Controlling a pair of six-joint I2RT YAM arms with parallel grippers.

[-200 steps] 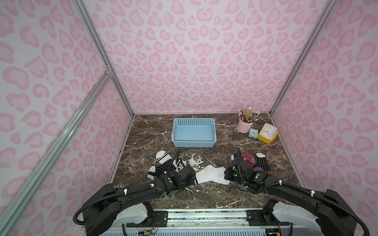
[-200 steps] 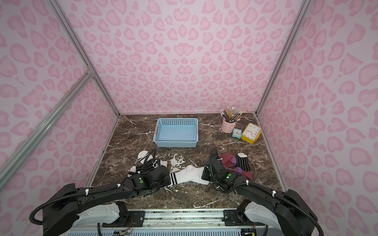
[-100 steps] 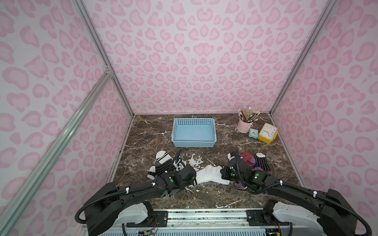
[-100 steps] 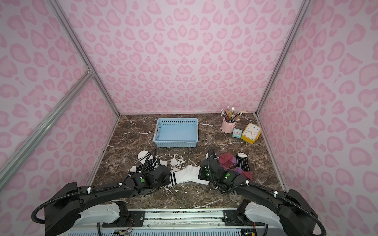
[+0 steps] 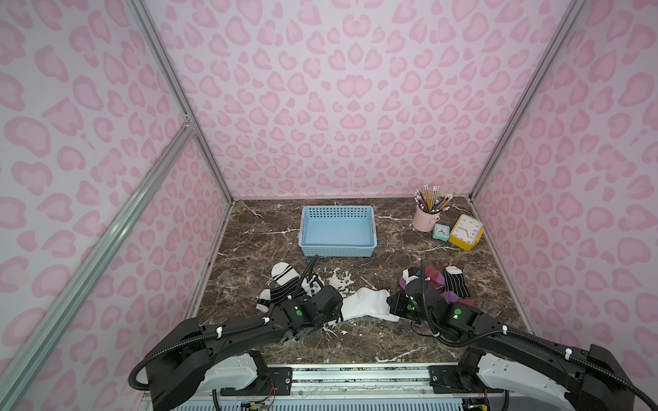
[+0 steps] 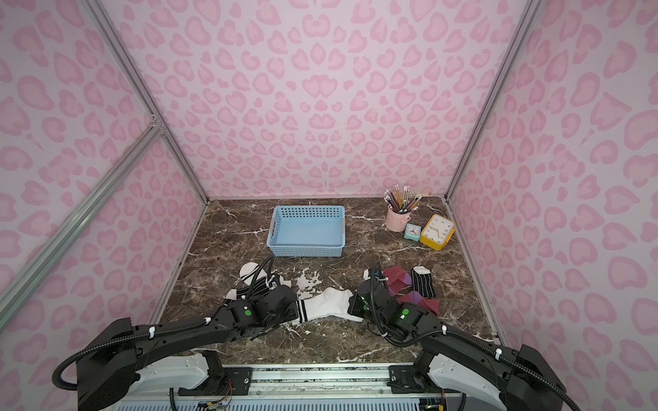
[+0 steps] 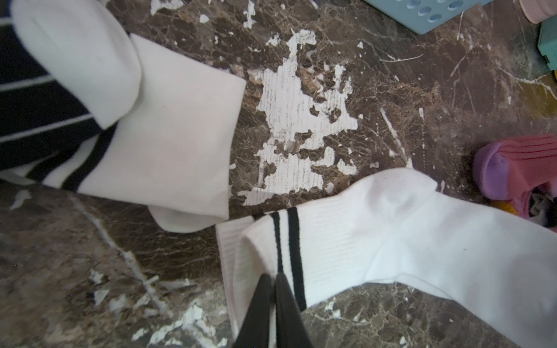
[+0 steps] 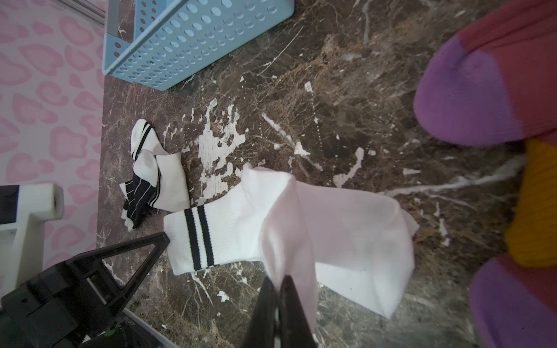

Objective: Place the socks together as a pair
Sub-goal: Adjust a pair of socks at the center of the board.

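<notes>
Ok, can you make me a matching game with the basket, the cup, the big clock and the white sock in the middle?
Things:
1. basket
2. cup
3. big clock
4. middle white sock

Matches:
A. pinched by the left gripper and the right gripper
B. yellow
C. light blue
D. holds pencils

Pairs: 1-C, 2-D, 3-B, 4-A

Your left arm (image 5: 245, 333), right arm (image 5: 516, 340): matte black shells, white bases (image 5: 228, 373). Ribbed black cable (image 5: 153, 353), white ties (image 5: 219, 332). Green dot (image 5: 299, 313) just behind your jaws, each wrist.
</notes>
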